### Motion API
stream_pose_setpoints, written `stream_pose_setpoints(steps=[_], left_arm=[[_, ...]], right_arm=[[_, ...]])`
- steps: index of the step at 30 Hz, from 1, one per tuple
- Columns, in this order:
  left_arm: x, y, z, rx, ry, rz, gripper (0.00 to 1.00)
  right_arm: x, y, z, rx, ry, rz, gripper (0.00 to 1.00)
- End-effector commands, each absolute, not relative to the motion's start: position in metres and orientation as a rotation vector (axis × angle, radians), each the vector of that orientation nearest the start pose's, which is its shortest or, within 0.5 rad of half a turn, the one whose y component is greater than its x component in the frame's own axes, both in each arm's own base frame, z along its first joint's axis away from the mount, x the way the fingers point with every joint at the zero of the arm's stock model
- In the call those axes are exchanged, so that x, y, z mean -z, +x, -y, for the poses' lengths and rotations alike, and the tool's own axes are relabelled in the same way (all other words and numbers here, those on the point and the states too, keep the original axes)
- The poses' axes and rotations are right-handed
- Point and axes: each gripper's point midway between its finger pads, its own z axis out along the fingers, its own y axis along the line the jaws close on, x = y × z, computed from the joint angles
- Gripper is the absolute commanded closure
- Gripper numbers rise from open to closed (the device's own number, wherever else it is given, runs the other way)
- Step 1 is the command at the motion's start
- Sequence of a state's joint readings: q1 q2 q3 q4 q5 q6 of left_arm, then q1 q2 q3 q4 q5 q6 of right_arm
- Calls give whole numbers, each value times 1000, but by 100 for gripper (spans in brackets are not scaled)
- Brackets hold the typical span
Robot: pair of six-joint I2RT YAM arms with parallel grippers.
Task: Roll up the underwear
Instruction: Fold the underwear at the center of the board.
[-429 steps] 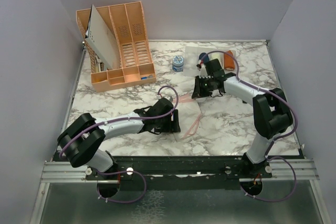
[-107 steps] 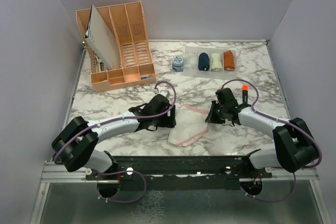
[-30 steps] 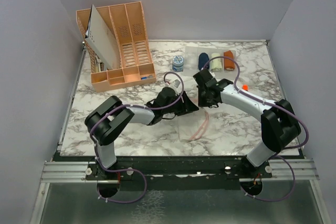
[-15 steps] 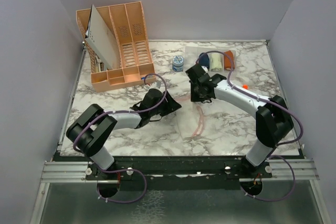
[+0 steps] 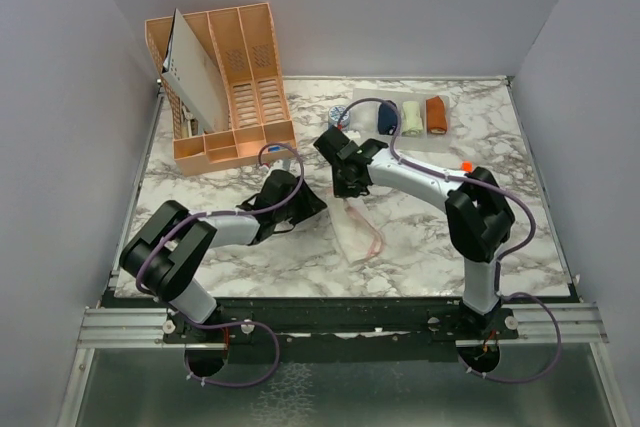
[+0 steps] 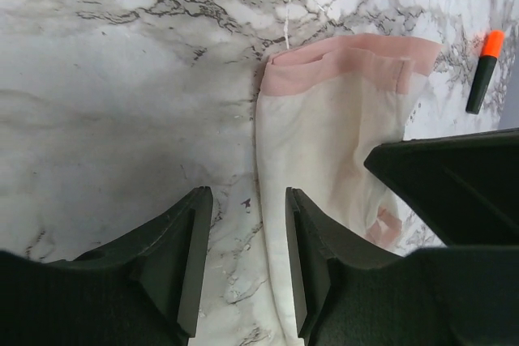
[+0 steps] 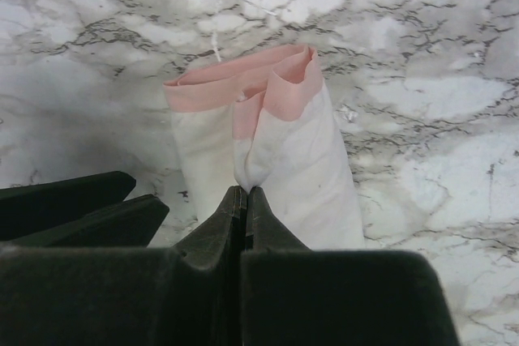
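Marble table [image 5: 500, 137]; right end effector [image 7: 246, 190] pinches underwear [image 7: 300, 160].

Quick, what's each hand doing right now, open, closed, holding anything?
Left hand: open, holding nothing.
Right hand: closed, pinching a fold of the pink-edged underwear.

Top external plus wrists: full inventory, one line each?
table: 1, white-grey marble, under everything
organizer: 1, peach, back left
jar: 1, blue-white, back centre, partly hidden
navy underwear roll: 1, navy, back right
cream roll: 1, cream, beside it
rust roll: 1, rust-orange, rightmost
marker: 1, black, orange cap, right of centre
pink underwear: 1, whitish-pink, centre
left end effector: 1, black, open, at cloth's edge
right end effector: 1, black, shut on pink underwear
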State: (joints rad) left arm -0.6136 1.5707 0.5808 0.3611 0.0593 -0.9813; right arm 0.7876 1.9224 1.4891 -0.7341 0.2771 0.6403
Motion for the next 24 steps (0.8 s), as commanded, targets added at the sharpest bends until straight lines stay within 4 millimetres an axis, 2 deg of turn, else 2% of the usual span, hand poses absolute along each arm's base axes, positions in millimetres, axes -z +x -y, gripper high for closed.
stream_pose_setpoints(steps=[1,7,13,18,24], left_arm=[[-44,295,255,899,-386,-2324,54],[-41,295,250,902,-387,-2338,55],[-32,300,243,884,-420,-2355,61],[-30,304,245,886,-419,-2361,64],[-29,304,244,884,-425,-2365,66]], right_arm=[[-64,314,-294,-7,-125,-2663,100],[-50,301,-306,35,-195,-2682,100],[-47,287,-316,3,-283,-2655,99],[-44,287,-314,12,-272,-2648,99],[-40,292,-328,-35,-284,-2656,99]])
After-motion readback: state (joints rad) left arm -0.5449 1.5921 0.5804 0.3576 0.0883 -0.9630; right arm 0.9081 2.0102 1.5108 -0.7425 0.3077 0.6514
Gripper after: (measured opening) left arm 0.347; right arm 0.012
